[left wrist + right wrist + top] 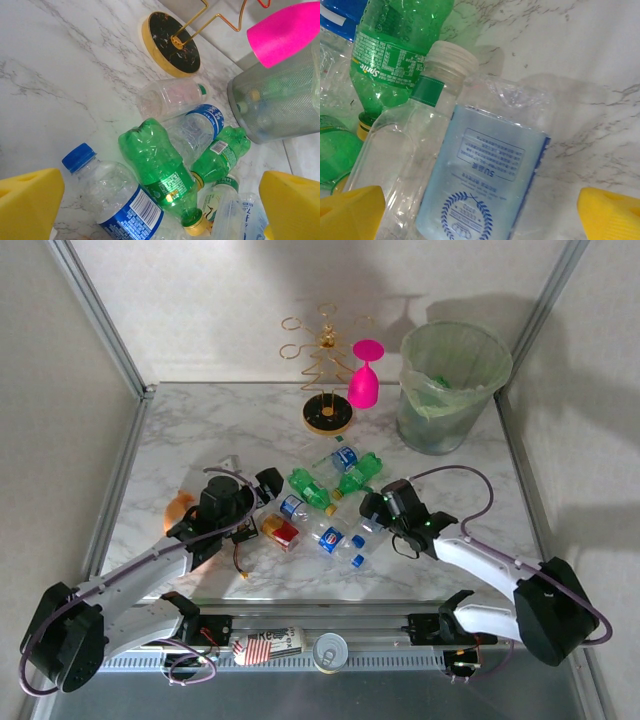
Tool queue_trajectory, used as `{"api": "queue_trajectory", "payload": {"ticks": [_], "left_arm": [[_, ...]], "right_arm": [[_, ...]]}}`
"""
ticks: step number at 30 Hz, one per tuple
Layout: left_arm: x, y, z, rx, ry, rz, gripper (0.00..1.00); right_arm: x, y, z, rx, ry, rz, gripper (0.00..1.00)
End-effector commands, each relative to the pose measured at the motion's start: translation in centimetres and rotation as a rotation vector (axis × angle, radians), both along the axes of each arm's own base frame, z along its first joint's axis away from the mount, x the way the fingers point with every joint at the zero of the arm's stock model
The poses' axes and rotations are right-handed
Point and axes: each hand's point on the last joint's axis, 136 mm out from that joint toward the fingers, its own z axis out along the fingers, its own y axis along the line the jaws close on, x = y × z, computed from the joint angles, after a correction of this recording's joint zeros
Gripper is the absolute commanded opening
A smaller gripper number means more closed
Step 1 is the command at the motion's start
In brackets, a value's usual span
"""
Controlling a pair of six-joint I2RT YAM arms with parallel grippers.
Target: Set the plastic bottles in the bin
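Both pincers gape wide, nothing held: left gripper [268,483] hovers at the left edge of the plastic bottles [325,505], right gripper [373,505] over a clear pale-label bottle [485,190]. Bottles heaped mid-scene, bin [440,430] far right. Best bet is to set the right jaws square across that bottle's body, not the cap, before closing.

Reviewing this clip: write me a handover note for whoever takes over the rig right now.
The left gripper is open and empty, at the left edge of the bottles.
The right gripper is open and empty, above a clear blue-labelled bottle.
The plastic bottles lie heaped mid-table, none held.
The bin stands upright at the far right, something green already inside.
Left: nearly every bottle.
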Motion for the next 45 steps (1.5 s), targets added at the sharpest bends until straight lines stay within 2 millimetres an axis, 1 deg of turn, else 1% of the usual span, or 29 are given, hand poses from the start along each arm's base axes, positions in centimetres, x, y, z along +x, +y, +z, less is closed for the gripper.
{"api": "queue_trajectory", "payload": {"ticks": [1,5,8,14,20,28,33,41,45], "left_arm": [[-0.4,0.9,-0.6,0.005,0.015,0.035,1.0],[-0.7,1.3,-1.0,0.013,0.019,0.046,1.0],[-0.8,1.4,-1.2,0.016,0.021,0.05,0.99],[-0.7,1.5,-1.4,0.015,0.024,0.056,1.0],[-0.6,1.4,-1.6,0.013,0.027,0.057,1.0],[-0.7,1.6,-1.5,0.015,0.026,0.061,1.0],[-0.7,1.5,-1.5,0.008,0.025,0.059,1.0],[-0.9,1.8,-1.4,0.017,0.024,0.068,1.0],[-1.0,2.0,-1.4,0.021,0.021,0.075,1.0]], "right_arm": [[0.9,0.7,-0.1,0.021,-0.024,-0.019,0.99],[0.9,0.5,-1.0,-0.013,-0.008,-0.025,0.98],[0.6,-0.1,-1.9,-0.036,0.007,-0.033,0.97],[-0.1,-1.0,-2.9,-0.08,0.028,-0.036,0.92],[-0.6,-1.4,-3.0,-0.116,0.045,-0.016,0.91],[-1.2,-2.7,-2.7,-0.182,0.056,-0.008,0.91],[-0.9,-1.9,-2.6,-0.137,0.049,-0.006,0.86],[-0.5,-0.8,-4.1,-0.109,0.083,-0.003,0.84],[-0.5,-0.7,-4.8,-0.111,0.102,-0.004,0.84]]}}
